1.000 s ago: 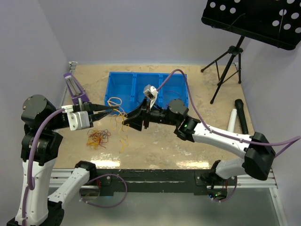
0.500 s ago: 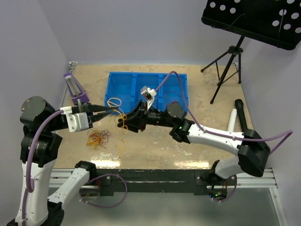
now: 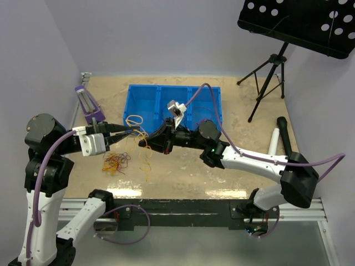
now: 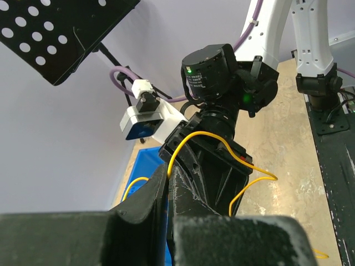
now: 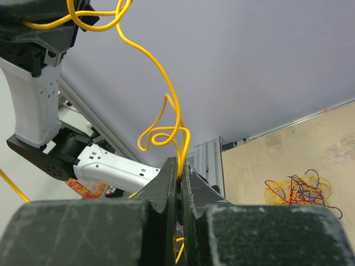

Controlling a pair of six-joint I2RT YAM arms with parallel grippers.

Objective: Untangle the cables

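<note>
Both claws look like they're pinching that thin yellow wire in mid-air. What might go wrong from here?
1. The yellow wire curls into a small loop just above the right gripper; pulling harder might cinch it into a knot.
2. Both it and the left gripper pinch the wire at the fingertips only, so it may slip free.
3. Yellow strands hang down beside the tangle and could snag it.

Blue divided bin (image 3: 144, 100) mid-table, black perforated music stand (image 3: 299, 27) far right.
</note>
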